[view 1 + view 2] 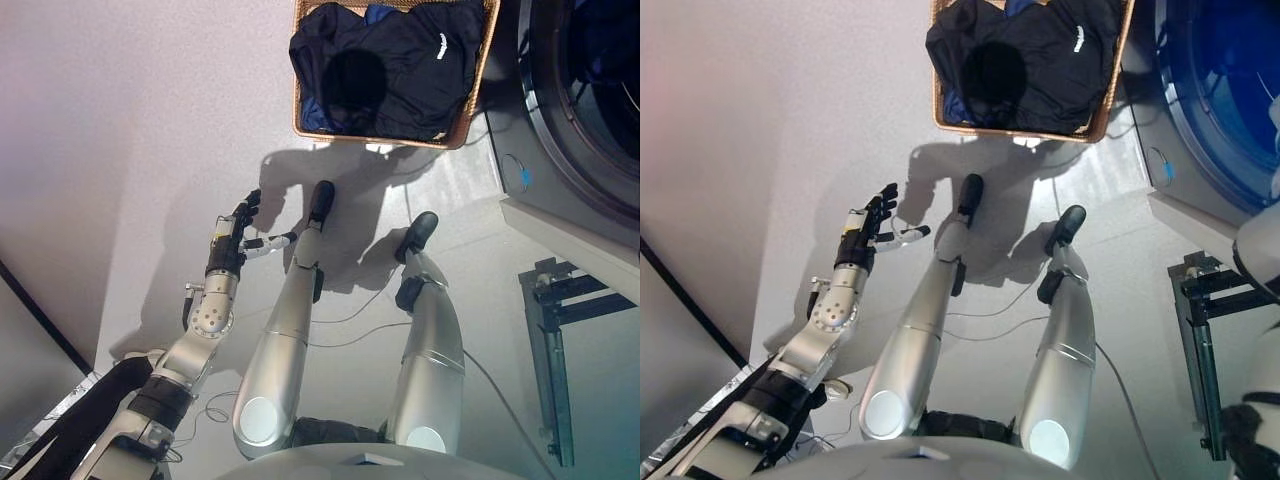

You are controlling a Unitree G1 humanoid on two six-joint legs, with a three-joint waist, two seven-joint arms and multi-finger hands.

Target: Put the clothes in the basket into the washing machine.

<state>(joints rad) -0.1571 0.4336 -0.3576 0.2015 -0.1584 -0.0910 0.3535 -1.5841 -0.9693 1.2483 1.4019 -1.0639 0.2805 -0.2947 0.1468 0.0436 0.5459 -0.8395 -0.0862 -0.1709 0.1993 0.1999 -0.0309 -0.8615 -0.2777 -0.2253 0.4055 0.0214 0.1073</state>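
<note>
A woven basket [299, 100] stands on the floor at the top of the view, filled with dark navy clothes [400, 60]; a bit of blue cloth shows at its far edge. To its right is the washing machine [560, 150], its round drum opening [1230, 90] facing the basket. What lies inside the drum is too dark to tell. My left hand [237, 232] hangs low at the left, well short of the basket, with straight fingers, the thumb stuck out, and nothing in it. My right arm and hand show only in part, at the far right edge of the right eye view.
A dark metal frame [553, 340] stands on the floor at the right, below the washing machine. A dark strip [40, 315] runs along the floor at the lower left. Pale floor lies between my left hand and the basket.
</note>
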